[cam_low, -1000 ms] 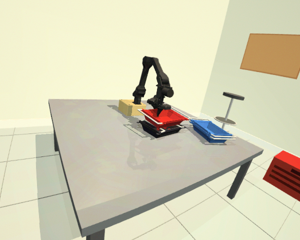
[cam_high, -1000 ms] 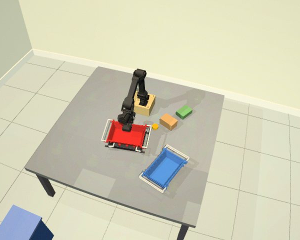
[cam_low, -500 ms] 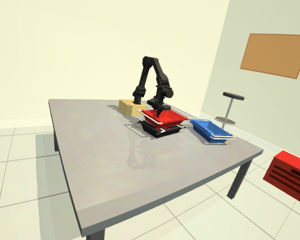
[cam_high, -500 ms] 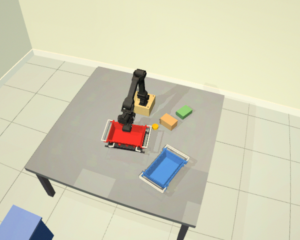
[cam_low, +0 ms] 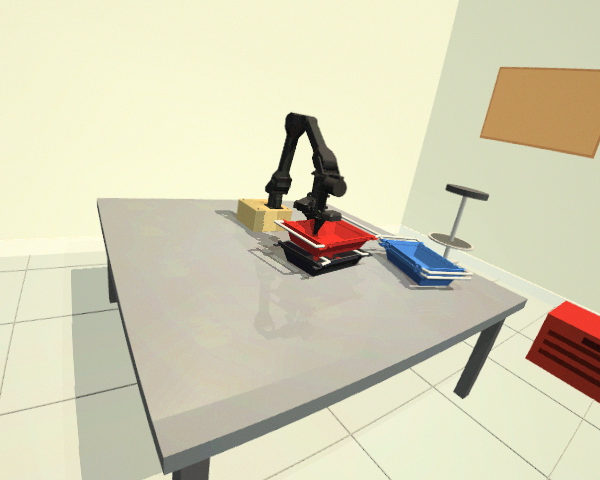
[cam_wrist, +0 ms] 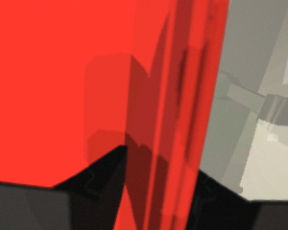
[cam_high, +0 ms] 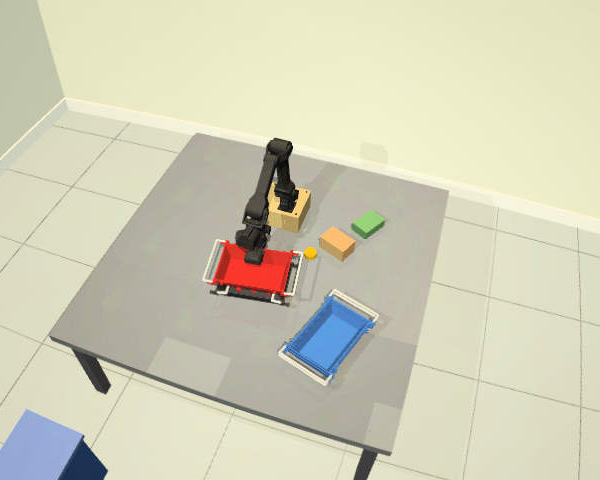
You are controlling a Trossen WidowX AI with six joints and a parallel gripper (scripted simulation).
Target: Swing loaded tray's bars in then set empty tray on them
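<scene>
Gripper (cam_wrist: 156,192) open around red tray (cam_wrist: 53,86) wall.

Matte black jointed arm (cam_high: 263,192)

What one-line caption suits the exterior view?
The gripper, open around the red tray's wall, has let go of it over the black tray; a blue tray lies beside.

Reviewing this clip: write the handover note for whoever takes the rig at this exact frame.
Gripper: open at the red tray, fingers either side of its back wall.
Red tray: above the black tray, and it looks about level.
Black tray's bars: hard to make out under the red tray.
Blue tray: apart on the table, not involved.
Left: confirm the red tray is level on the bars, then back the open gripper away.
</scene>
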